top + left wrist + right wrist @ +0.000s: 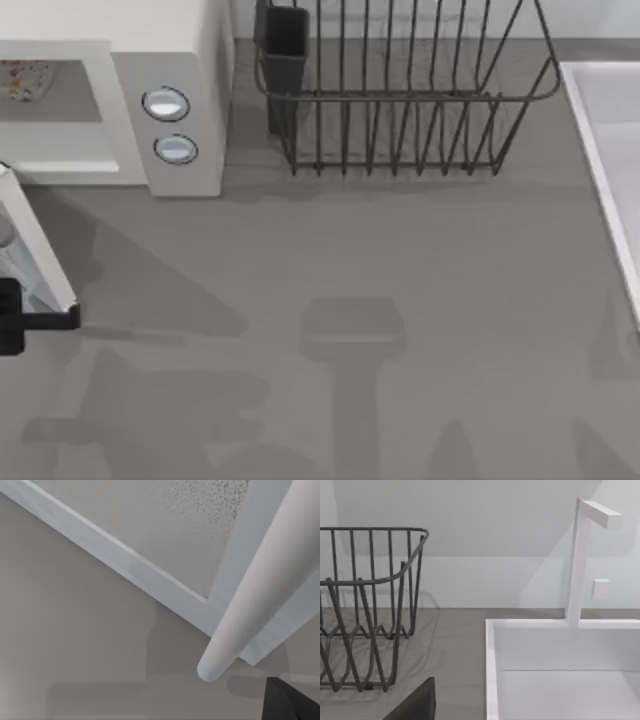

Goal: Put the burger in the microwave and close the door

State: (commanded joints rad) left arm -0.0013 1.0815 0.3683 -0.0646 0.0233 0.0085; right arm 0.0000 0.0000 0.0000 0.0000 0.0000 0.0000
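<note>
Nearest the camera, the door's [150,540] white bar handle [250,600] ran across the right of the left wrist view, with a dark bit of the left gripper [12,318] at the lower right corner; whether its fingers were released or clenched, I couldn't tell. From above, the door stood open at the left edge, gripper touching its outer end. The burger [24,80] already sat in the microwave [190,60] cavity, upper left, well apart from the fingers. Door looked light, stiff and smooth, so push the frame edge or hook the handle, my guess.
</note>
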